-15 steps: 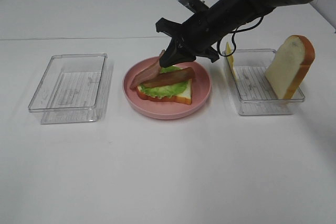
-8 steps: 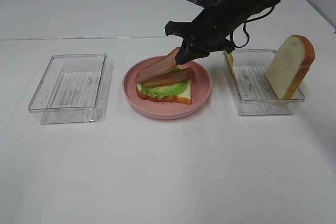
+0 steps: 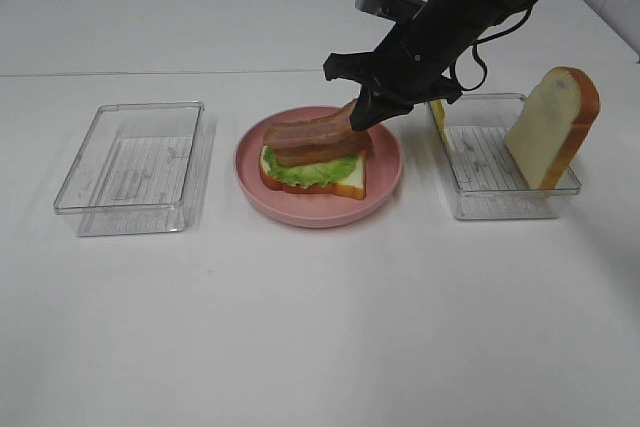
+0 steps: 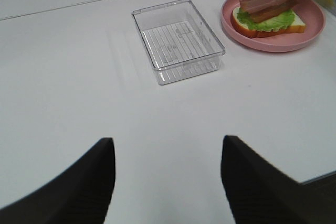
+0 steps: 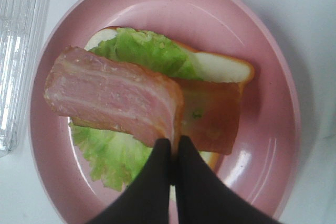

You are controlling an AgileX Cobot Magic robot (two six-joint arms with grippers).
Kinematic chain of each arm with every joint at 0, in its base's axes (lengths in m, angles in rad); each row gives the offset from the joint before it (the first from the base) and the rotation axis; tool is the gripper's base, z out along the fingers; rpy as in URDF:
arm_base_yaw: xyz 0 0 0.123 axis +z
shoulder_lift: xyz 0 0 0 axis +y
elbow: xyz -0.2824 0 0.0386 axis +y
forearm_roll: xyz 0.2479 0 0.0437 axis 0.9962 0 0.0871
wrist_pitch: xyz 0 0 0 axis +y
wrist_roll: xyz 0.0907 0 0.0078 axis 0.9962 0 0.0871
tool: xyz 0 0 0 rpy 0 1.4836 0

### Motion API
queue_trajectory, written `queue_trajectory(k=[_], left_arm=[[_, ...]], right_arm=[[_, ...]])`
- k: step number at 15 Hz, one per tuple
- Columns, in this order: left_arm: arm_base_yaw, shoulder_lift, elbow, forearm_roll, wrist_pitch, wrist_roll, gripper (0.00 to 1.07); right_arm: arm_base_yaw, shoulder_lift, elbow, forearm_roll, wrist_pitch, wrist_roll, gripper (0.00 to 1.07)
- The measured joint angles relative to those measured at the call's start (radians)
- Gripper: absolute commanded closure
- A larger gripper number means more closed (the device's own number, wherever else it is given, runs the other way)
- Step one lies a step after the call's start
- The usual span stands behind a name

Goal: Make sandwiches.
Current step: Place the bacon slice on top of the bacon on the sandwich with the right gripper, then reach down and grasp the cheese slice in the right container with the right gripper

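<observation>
Your right gripper [image 5: 170,148] is clamped on one end of a bacon strip [image 5: 113,95], holding it over the lettuce [image 5: 142,51] on the pink plate [image 5: 275,103] for laying down; your left gripper [image 4: 165,145] hangs open, empty.

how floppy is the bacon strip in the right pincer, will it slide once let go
Probably floppy: pinched at one end by the right pincer, the bacon strip bends and droops onto the sandwich. Likely light, since that small end grip carries it. It may slide when released, since it crosses the second strip and lettuce at an angle.
</observation>
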Motion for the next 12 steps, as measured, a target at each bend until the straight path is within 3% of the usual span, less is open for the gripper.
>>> queue_trajectory(k=[1,3,5,7,12], left_arm=[[0.0,0.0,0.0,0.0,0.0,0.0,0.49],[0.0,0.0,0.0,0.0,0.0,0.0,0.49],[0.0,0.0,0.0,0.0,0.0,0.0,0.49],[0.0,0.0,0.0,0.0,0.0,0.0,0.49],[0.0,0.0,0.0,0.0,0.0,0.0,0.49]], right_arm=[[0.0,0.0,0.0,0.0,0.0,0.0,1.07],[0.0,0.0,0.0,0.0,0.0,0.001,0.91],[0.0,0.0,0.0,0.0,0.001,0.001,0.61],[0.0,0.0,0.0,0.0,0.005,0.001,0.42],[0.0,-0.075,0.0,-0.012,0.017,0.001,0.4]])
